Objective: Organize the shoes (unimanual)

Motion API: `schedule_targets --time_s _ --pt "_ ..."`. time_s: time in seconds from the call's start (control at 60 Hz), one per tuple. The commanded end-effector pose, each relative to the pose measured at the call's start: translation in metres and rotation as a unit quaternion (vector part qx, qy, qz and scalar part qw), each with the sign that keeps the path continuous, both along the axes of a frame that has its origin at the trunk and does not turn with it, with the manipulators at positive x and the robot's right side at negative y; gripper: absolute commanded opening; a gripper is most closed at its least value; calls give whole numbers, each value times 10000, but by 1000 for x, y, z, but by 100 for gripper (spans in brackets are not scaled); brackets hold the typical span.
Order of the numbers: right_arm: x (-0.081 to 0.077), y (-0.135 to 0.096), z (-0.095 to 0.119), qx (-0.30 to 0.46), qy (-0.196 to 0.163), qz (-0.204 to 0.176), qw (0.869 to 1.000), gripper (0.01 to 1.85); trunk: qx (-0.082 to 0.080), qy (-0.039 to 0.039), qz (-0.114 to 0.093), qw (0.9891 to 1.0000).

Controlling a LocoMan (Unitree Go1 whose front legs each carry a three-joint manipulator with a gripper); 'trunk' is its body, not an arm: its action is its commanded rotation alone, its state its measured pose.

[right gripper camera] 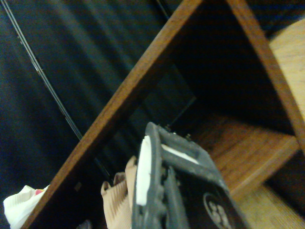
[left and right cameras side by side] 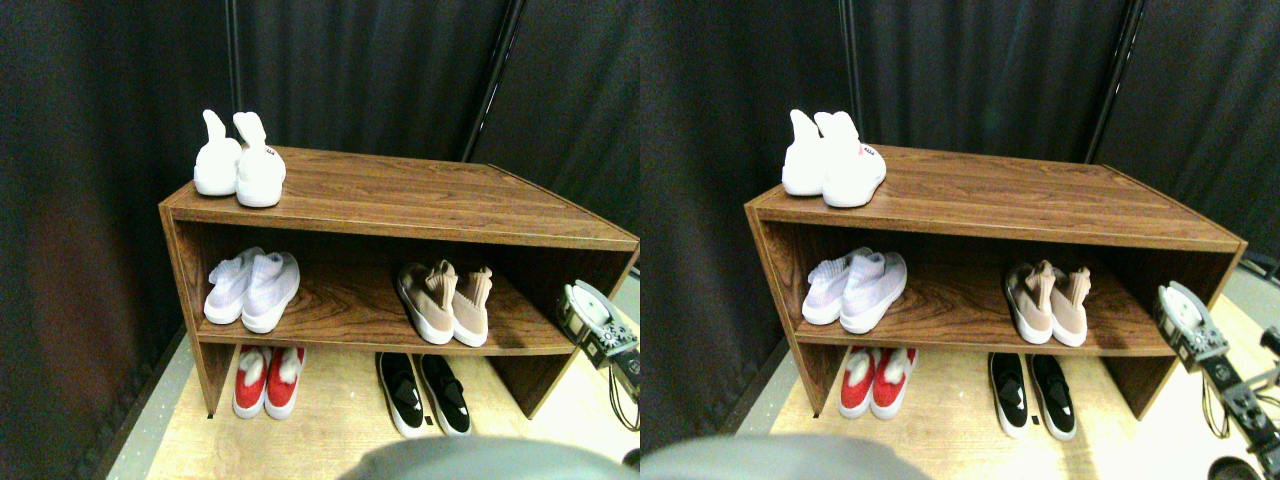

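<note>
Right gripper (left and right cameras side by side: pixel 597 325) hanging just off the right end of the rack (left and right cameras side by side: pixel 400 200), about level with the middle shelf (left and right cameras side by side: pixel 350 310) and touching nothing. Grip width not readable in either view; no shoe in it, at any rate. Nearest to it, toward the right of that shelf, the beige shoes (left and right cameras side by side: pixel 447 300): side by side and touching, toes toward the front edge, the left one skewed and seemingly leaning against its mate, so not quite a tidy pair. Further along the same shelf, a lilac pair (left and right cameras side by side: pixel 250 290); on top of the rack at its left end, a white pair (left and right cameras side by side: pixel 240 160); on the floor beneath, a red pair (left and right cameras side by side: pixel 267 380) and a black pair (left and right cameras side by side: pixel 425 393), all of these neat enough. Judged an early step: approach, with no contact made. Next move likely a reach in past the rack's right side panel and under the top board, then a careful close on the nearer shoe's collar or heel, or a nudge to square the skewed one, without clipping the panel or shoving the pair backward. From the wrist, parts of both ribbed beige collars showing beside the dark jaw frame, the rest of the pair blocked; shelf interior in deep shadow there and the picture soft. Back halves of the beige shoes and their exact lean hard to make out in the wide view.
</note>
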State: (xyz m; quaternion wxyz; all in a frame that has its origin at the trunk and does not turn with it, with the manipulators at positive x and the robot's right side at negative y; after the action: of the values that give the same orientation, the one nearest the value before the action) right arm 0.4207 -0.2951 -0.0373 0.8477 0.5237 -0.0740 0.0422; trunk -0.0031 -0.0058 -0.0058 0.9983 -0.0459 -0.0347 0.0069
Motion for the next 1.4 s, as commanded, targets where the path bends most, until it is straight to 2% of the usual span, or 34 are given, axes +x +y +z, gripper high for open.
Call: schedule_targets --time_s 0.017,0.117,0.133,0.167,0.217,0.233,0.267,0.283,0.333,0.35,0.5,0.567,0.667,0.767,0.833,0.967,1.083,1.133,1.2,1.4 --pt "-20 -2 -8 26 -96 63 9999 6 -111 224 17 9997" --pt "-27 -3 -25 240 22 230 9994 6 -110 313 12 9994" --pt "-27 -3 -27 262 35 271 9993 6 -117 353 13 9993" --pt "-27 -3 -30 211 43 324 9992 6 -109 383 8 9992" --pt "-30 -4 -37 190 93 381 9990 6 -109 383 8 9992" --pt "-32 -4 -40 284 137 401 9987 6 -113 420 7 9991" --pt "-34 -3 -44 284 155 402 9987 6 -113 420 7 9991" --pt "-35 -3 -47 338 178 392 9985 6 -110 453 1 9989" --pt "-38 -2 -52 485 229 470 9975 6 -110 453 1 9989" --pt "-39 -2 -54 469 281 492 9973 6 -103 490 -6 9987" --pt "-39 1 -76 623 731 497 9941 6 -109 504 -22 9987" --pt "-34 2 -92 537 1044 358 9924 6 -109 504 -22 9987" --pt "-25 3 -120 1059 1401 91 9844 6 -109 504 -22 9987" --pt "-18 4 -139 1049 1610 -345 9807 6 -86 526 -29 9986" --pt "-9 2 -153 1018 1715 -413 9790 6 -86 526 -29 9986" --pt "8 -2 -169 980 1880 -467 9762 6 -95 524 -29 9986" --pt "21 -5 -183 860 2028 -683 9730 6 -97 516 -14 9986" --pt "27 -6 -188 1126 2170 -840 9660 6 -102 508 -4 9987" --pt "36 -8 -196 1114 2246 -949 9634 6 -104 495 2 9987" --pt "49 -15 -201 971 2268 -1354 9596 6 -129 497 33 9987"
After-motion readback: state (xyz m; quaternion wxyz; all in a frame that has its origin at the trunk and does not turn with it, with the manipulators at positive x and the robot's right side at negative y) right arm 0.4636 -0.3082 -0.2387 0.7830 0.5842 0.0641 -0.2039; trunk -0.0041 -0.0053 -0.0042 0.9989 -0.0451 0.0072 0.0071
